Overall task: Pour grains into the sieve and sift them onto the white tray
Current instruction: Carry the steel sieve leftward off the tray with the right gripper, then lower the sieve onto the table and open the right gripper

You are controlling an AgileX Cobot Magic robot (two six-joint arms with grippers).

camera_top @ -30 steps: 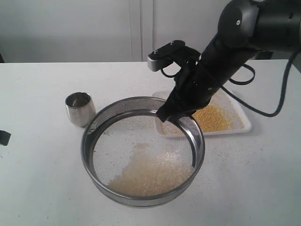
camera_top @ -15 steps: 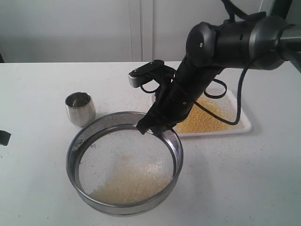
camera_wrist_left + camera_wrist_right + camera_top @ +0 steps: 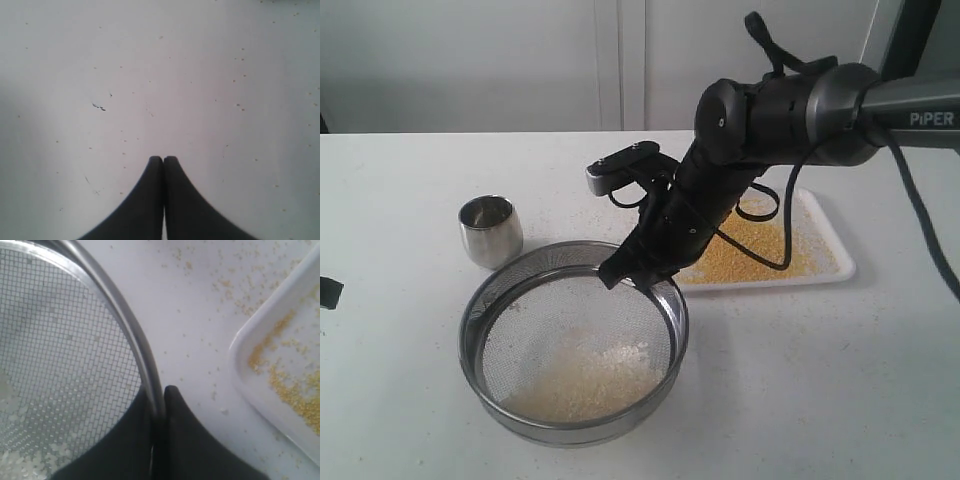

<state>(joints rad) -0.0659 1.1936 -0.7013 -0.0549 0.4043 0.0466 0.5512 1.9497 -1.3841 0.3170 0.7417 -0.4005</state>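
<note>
Two clenched: R end effector (image 3: pixel 159 393) on sieve (image 3: pixel 572 431) rim, L end effector (image 3: pixel 163 160) empty; white tray (image 3: pixel 818 213) partly hidden

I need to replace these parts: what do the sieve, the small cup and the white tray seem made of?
The sieve: metal, likely steel; shiny grey ring, fine woven wire mesh bottom. The small cup: polished metal, probably steel too; mirror-like sides. The white tray: plastic or enamel, cannot tell which; smooth opaque white, rounded rim.
</note>
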